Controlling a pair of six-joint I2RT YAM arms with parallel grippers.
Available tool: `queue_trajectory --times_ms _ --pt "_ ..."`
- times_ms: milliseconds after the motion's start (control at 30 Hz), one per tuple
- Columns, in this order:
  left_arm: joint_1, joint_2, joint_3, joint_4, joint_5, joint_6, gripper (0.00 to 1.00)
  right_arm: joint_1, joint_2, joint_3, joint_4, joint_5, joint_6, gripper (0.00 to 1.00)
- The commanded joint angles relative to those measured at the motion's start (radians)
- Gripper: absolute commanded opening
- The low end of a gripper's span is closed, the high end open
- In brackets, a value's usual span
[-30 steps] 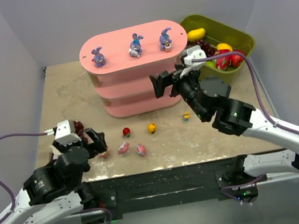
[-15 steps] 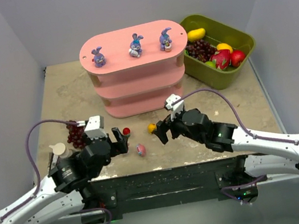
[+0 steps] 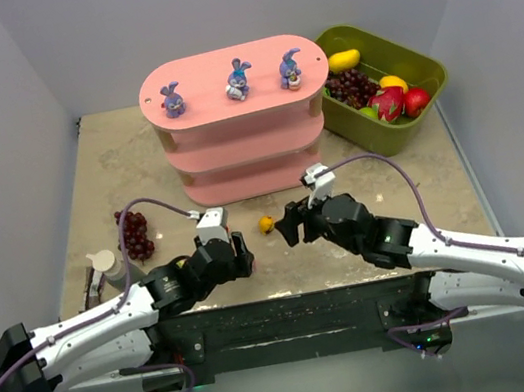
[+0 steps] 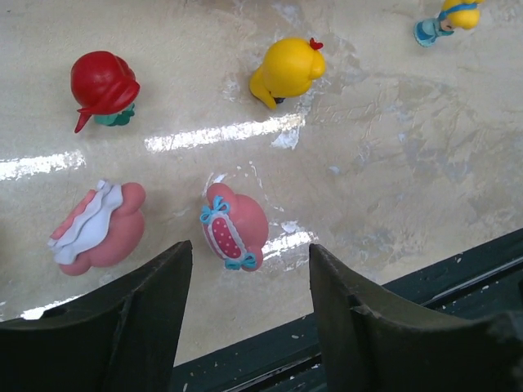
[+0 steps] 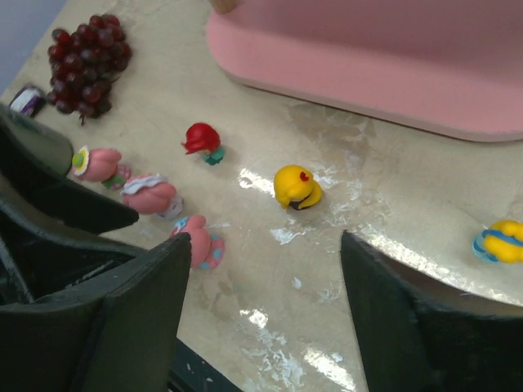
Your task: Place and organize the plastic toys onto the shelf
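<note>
The pink shelf (image 3: 229,126) carries three purple-blue bunnies (image 3: 239,80) on its top board. On the table in front lie a red toy (image 4: 102,86), a yellow toy (image 4: 288,69), a yellow-and-blue toy (image 4: 448,18) and pink-and-white toys (image 4: 235,233) (image 4: 98,224). My left gripper (image 4: 249,260) is open and empty, low over the dotted pink toy. My right gripper (image 5: 265,245) is open and empty above the table, the yellow toy (image 5: 297,186) just beyond it. The right wrist view shows three pink toys (image 5: 151,194) in a row and the red toy (image 5: 202,140).
A dark red grape bunch (image 3: 134,234) and a small white bottle (image 3: 104,264) lie at the left. An olive-green bin (image 3: 422,66) of fake fruit stands right of the shelf. The table's dark front edge (image 4: 270,371) is right below my left gripper.
My right gripper came down from the shelf to the table by the yellow toy. My left gripper moved right along the front, from the grapes to over the pink toys.
</note>
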Motion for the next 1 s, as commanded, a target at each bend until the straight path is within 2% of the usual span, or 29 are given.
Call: queue_trajectory --times_ms 0,33,67,100,200,467,633,967 --pt "-0.001 -0.017 0.051 0.036 -0.044 -0.006 0.62 -0.001 -0.013 -0.049 0.079 -0.220 0.008 0.60" --pt "-0.001 -0.028 0.054 0.035 -0.059 0.001 0.62 -0.001 -0.007 -0.078 0.149 -0.275 0.007 0.54" --pt "-0.001 -0.037 0.054 0.027 -0.068 0.007 0.62 0.000 0.024 -0.091 0.186 -0.338 0.011 0.42" --pt "-0.001 -0.055 0.057 0.016 -0.080 0.010 0.62 0.002 0.042 -0.098 0.218 -0.412 0.032 0.33" --pt "-0.001 -0.078 0.081 -0.046 -0.140 0.005 0.63 0.032 0.152 -0.100 0.323 -0.480 0.088 0.17" --pt "-0.001 -0.137 0.153 -0.212 -0.271 -0.021 0.67 0.134 0.381 -0.020 0.415 -0.445 0.129 0.15" --pt "-0.001 -0.180 0.161 -0.243 -0.307 -0.032 0.70 0.143 0.475 0.001 0.482 -0.435 0.180 0.15" --pt "-0.003 -0.197 0.169 -0.275 -0.327 -0.028 0.73 0.144 0.613 0.064 0.493 -0.334 0.210 0.15"
